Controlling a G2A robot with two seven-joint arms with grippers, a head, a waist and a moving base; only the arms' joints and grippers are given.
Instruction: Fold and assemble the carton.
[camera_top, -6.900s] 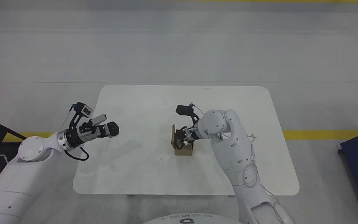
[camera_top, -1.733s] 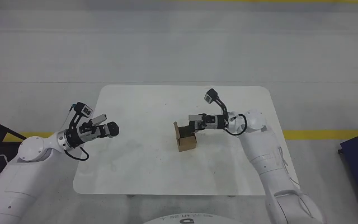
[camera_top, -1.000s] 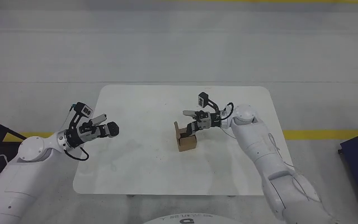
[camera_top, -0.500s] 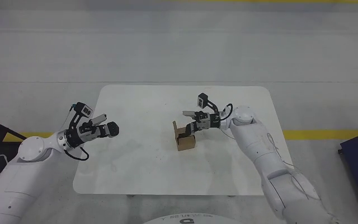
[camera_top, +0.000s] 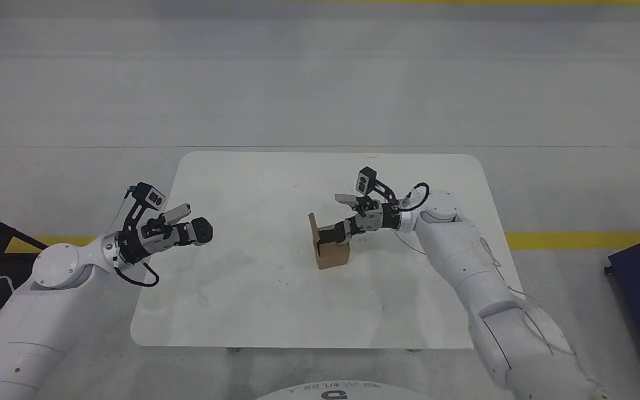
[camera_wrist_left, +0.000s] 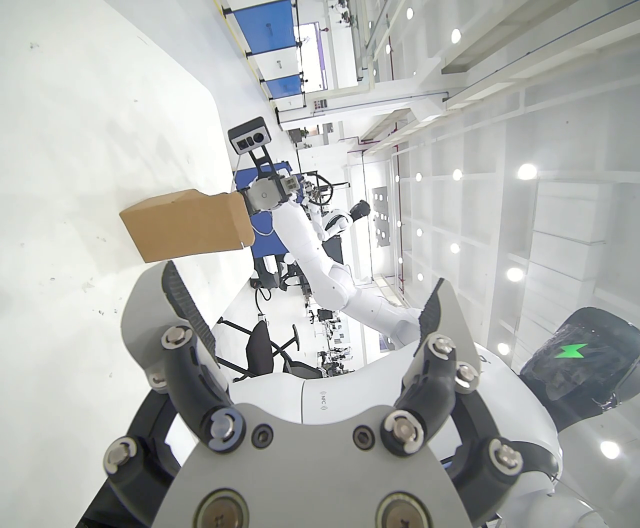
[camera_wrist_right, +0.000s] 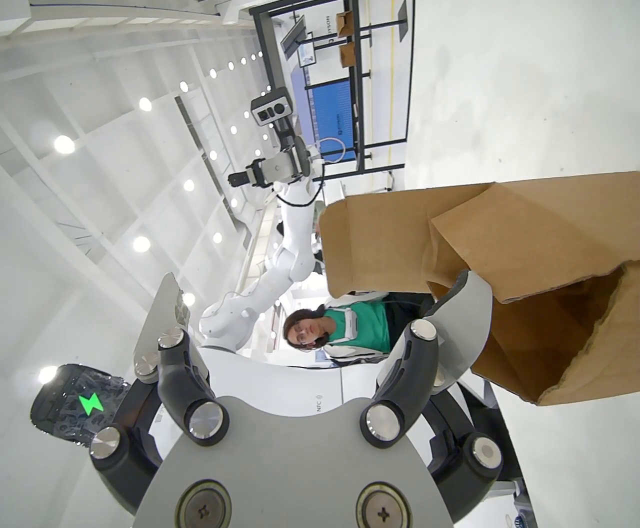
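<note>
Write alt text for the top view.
A small brown carton stands mid-table, its top flaps not yet closed, with the right hand at its opening. The left hand hovers over the white table's left side, well apart from the carton.

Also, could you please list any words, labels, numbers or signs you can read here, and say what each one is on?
On the carton: no print on the faces that show.
On the table: none.
On the blue panel in the room behind, seen in the right wrist view: some print, too small to read.
</note>
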